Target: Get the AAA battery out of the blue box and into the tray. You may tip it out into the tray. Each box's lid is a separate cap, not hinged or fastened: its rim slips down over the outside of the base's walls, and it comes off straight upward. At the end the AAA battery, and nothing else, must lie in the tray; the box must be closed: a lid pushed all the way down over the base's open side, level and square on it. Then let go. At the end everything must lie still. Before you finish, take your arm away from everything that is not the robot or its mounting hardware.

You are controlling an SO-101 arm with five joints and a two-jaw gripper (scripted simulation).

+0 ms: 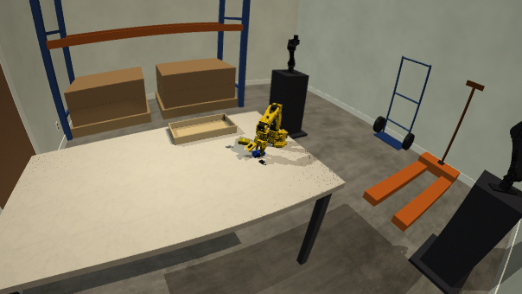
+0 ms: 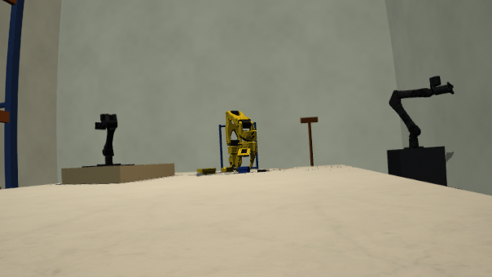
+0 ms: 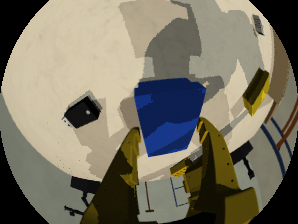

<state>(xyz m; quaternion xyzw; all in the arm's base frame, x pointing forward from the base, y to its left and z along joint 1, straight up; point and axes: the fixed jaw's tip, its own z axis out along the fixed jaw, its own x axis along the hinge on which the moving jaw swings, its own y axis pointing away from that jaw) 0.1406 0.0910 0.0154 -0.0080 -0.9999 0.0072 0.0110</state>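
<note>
The blue box [image 1: 257, 154] [image 2: 243, 170] [image 3: 170, 107] sits on the table below my gripper [image 1: 259, 151] [image 2: 243, 166] [image 3: 169, 125]. In the wrist view its upper side shows as unbroken blue, so its inside and any battery in it are hidden. My gripper is partly open, pointing down. Its two fingertips stand on either side of the box's near part, and whether they touch it is hard to tell. The wooden tray [image 1: 181, 137] [image 2: 90, 176] stands farther back on the table, to the left of the arm in the top view. No battery shows in the visible part of it.
A yellow box [image 1: 244, 141] [image 2: 206, 171] [image 3: 257, 92] lies between the blue box and the tray. A small black box [image 1: 262, 162] [image 2: 261, 170] [image 3: 82, 112] lies on the blue box's other side. A small grey item [image 1: 229, 146] [image 3: 257, 24] lies beyond the yellow box.
</note>
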